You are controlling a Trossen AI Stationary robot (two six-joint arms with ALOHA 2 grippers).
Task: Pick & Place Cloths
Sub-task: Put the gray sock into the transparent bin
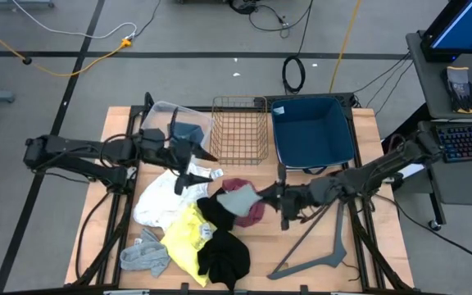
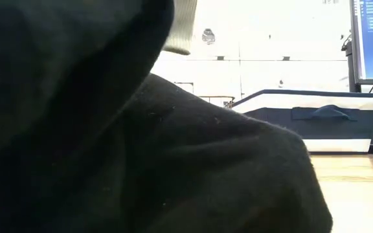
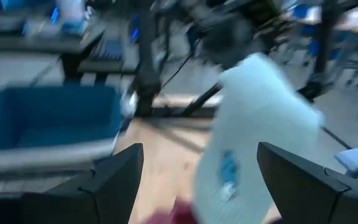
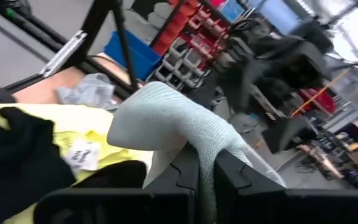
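The right gripper (image 4: 199, 167) is pinched on the soft pale grey knit cloth (image 4: 166, 118), lifted over the cloth pile mid-table (picking step). Next, I think, it needs handing over to the left gripper. The left gripper (image 3: 197, 186) hovers wide, holding nothing.

Right hand (image 1: 262, 197) clamped — left hand (image 1: 188, 164) agape

Right tool (image 1: 262, 195) gripping grey cloth (image 1: 238, 197)
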